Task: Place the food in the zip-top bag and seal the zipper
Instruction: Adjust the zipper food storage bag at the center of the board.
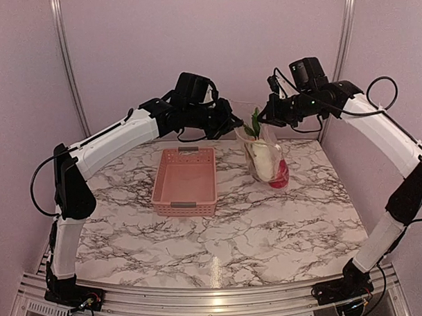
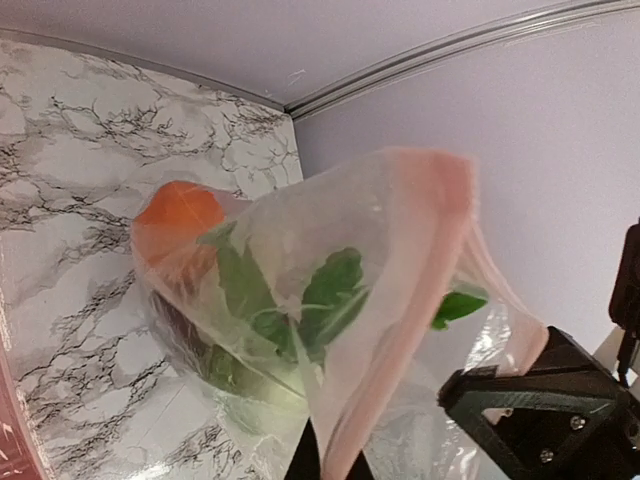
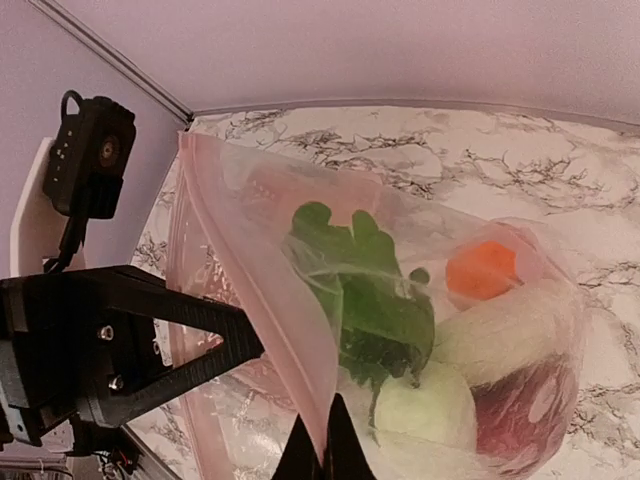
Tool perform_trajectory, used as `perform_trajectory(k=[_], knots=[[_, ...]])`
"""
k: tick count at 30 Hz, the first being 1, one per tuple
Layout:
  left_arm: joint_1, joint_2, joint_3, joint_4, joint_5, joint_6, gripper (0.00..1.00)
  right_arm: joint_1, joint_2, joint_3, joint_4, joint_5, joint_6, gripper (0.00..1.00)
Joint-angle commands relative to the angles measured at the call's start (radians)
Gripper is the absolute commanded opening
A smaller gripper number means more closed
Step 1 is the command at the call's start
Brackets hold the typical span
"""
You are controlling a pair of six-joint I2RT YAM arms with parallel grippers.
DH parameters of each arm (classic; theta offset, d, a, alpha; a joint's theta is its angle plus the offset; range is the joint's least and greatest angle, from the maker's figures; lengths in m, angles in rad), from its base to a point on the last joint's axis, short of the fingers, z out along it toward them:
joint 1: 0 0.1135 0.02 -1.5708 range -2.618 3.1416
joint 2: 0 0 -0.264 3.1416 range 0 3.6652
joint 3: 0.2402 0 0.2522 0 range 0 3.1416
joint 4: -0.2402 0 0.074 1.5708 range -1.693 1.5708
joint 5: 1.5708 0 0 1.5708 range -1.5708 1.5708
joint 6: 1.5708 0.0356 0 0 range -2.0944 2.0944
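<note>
The zip-top bag [image 1: 265, 156] hangs upright at the back of the table, held between my two grippers. Inside it the food shows: a leafy green [image 3: 368, 290], an orange piece [image 3: 482, 268], a white oblong [image 3: 505, 335], a dark purple-red piece [image 3: 525, 405] and a pale one [image 3: 425, 410]. My left gripper [image 1: 237, 124] is shut on the bag's top edge from the left [image 2: 340, 462]. My right gripper [image 1: 268, 116] is shut on the same edge from the right [image 3: 325, 455]. The zipper [image 3: 250, 270] is a pink-tinted strip along the mouth [image 2: 420, 290]; whether it is pressed shut I cannot tell.
A pink lattice basket [image 1: 185, 200] stands left of the bag on the marble table [image 1: 269, 232], with nothing visible inside. Purple walls close in behind the bag. The right arm's black fingers [image 2: 545, 415] show in the left wrist view.
</note>
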Motion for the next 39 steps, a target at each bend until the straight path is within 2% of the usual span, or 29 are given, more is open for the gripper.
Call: perform_trajectory(k=[1,6,10,17,22,25,30,36,39], knots=[[-0.025,-0.016,0.026,0.185,0.069,-0.024,0.00,0.021,0.007,-0.095,0.070,-0.039,0.000,0.00],[-0.025,-0.005,-0.007,0.189,0.102,-0.052,0.00,0.020,0.016,-0.092,0.066,-0.030,0.000,0.00],[-0.023,-0.010,-0.061,0.183,0.105,-0.064,0.00,0.013,0.020,-0.021,0.047,-0.008,-0.009,0.00],[-0.009,-0.015,-0.063,0.141,0.082,-0.033,0.02,0.007,0.011,0.112,0.041,-0.002,0.006,0.00],[0.021,-0.036,-0.150,0.048,0.017,0.032,0.08,0.006,0.022,-0.039,0.068,0.024,-0.029,0.00],[0.029,-0.034,-0.198,0.052,0.054,0.023,0.11,0.016,0.087,-0.083,0.004,-0.039,-0.055,0.00],[0.027,-0.052,-0.214,0.105,0.084,0.039,0.10,0.037,0.033,-0.164,0.099,-0.042,-0.032,0.00],[0.027,-0.051,-0.202,0.125,0.098,0.017,0.05,0.038,0.062,-0.069,0.044,-0.062,-0.059,0.00],[0.021,-0.077,-0.160,0.148,0.103,0.004,0.01,0.042,0.070,0.055,-0.019,-0.082,-0.047,0.00]])
